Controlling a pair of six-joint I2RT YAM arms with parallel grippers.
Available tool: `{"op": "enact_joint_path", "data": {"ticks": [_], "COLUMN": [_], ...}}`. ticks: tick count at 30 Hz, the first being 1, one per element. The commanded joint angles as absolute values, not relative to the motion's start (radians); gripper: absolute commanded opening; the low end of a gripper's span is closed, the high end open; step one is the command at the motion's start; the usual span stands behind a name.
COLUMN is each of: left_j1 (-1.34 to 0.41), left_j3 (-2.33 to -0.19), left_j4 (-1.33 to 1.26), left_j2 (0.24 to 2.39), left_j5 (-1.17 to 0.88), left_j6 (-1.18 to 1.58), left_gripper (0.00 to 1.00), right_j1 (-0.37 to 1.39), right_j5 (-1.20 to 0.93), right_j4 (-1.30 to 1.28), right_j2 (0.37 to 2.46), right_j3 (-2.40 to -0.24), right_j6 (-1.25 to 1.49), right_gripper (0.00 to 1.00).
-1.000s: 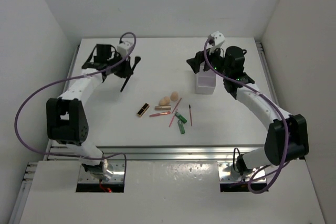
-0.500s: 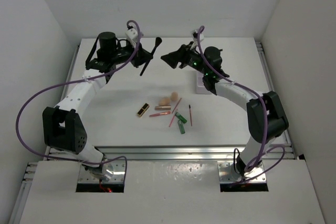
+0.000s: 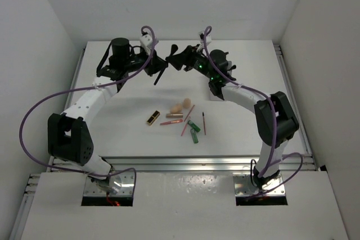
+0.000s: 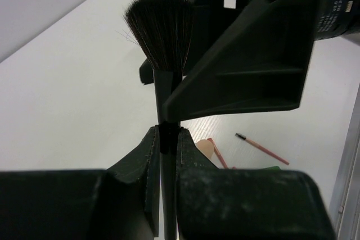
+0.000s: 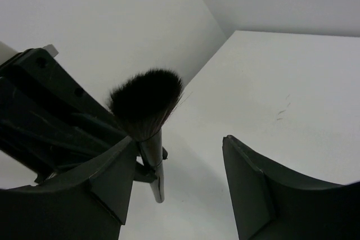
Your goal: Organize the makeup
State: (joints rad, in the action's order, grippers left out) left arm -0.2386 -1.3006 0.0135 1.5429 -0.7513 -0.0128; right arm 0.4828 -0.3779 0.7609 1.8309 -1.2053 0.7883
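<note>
Top external view: both arms reach to 12 o'clock on the surface [image 3: 112, 116], where the left hand [image 3: 158, 66] and right hand [image 3: 176, 60] meet tip to tip above it. The rest of the makeup lies loose near the middle, at 6 o'clock from the hands: two beige sponges [image 3: 181, 105], a black-and-gold lipstick [image 3: 153, 118], a copper tube [image 3: 174, 116], a green bottle [image 3: 194, 134] and thin pencils [image 3: 203, 123]. None of it sits in any container.

A second ago the left hand held the black brush [image 4: 160, 26] out at 10 o'clock and the right hand hung over a white box at 2 o'clock. Both have since swung inward. The right arm now covers that box, so its contents cannot be told. The loose items have not moved.

Left wrist view shows what the overhead cannot: the left hand's fingers are clamped on the brush's thin handle, bristles pointing up, with a right finger [image 4: 242, 77] just beside the head. Right wrist view shows the right hand's jaws apart, the bristle head between them, close to the finger at 9 o'clock; whether it touches is unclear.
</note>
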Motion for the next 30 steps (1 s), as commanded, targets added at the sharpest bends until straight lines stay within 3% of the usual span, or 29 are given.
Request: {"op": "enact_joint_path", "data": {"ticks": [1, 3, 6, 7, 10, 11, 14, 15, 17, 24, 27, 30], "left_j1": [-0.262, -0.262, -0.272, -0.272, -0.281, -0.281, -0.281, -0.281, -0.281, -0.218, -0.209, -0.209], "left_j3": [-1.299, -1.299, -1.299, -1.299, -1.299, -1.299, -1.299, -1.299, -1.299, -1.250, -1.204, -1.172], "left_j4": [-0.026, -0.003, -0.003, -0.003, -0.003, -0.003, 0.008, 0.017, 0.028, 0.069, 0.093, 0.106], "left_j2": [1.526, 1.536, 1.536, 1.536, 1.545, 1.545, 1.545, 1.545, 1.545, 1.506, 1.477, 1.457], "left_j5": [-0.756, -0.756, -0.735, -0.735, -0.713, -0.713, -0.703, -0.693, -0.663, -0.509, -0.459, -0.459], "left_j6": [-0.012, -0.021, -0.021, -0.021, -0.021, -0.035, -0.046, -0.046, -0.046, -0.096, -0.153, -0.176], "left_gripper": [0.00, 0.00, 0.00, 0.00, 0.00, 0.00, 0.49, 0.77, 1.00, 1.00, 1.00, 1.00], "right_j1": [0.502, 0.511, 0.512, 0.515, 0.514, 0.514, 0.515, 0.514, 0.505, 0.396, 0.359, 0.296], "right_j5": [-0.348, -0.348, -0.348, -0.347, -0.338, -0.325, -0.321, -0.316, -0.299, -0.008, 0.274, 0.336], "right_j4": [0.804, 0.799, 0.764, 0.756, 0.752, 0.752, 0.761, 0.759, 0.753, 0.598, 0.624, 0.728], "right_j2": [1.845, 1.855, 1.865, 1.864, 1.861, 1.855, 1.841, 1.839, 1.806, 1.643, 1.621, 1.640], "right_j3": [-1.261, -1.276, -1.282, -1.281, -1.267, -1.261, -1.252, -1.247, -1.229, -1.112, -1.072, -1.060], "right_j6": [0.808, 0.805, 0.799, 0.799, 0.793, 0.793, 0.756, 0.729, 0.692, 0.385, 0.217, 0.234], "right_gripper": [0.62, 0.61, 0.38, 0.22, 0.00, 0.00, 0.00, 0.00, 0.00, 0.00, 0.00, 0.00]}}
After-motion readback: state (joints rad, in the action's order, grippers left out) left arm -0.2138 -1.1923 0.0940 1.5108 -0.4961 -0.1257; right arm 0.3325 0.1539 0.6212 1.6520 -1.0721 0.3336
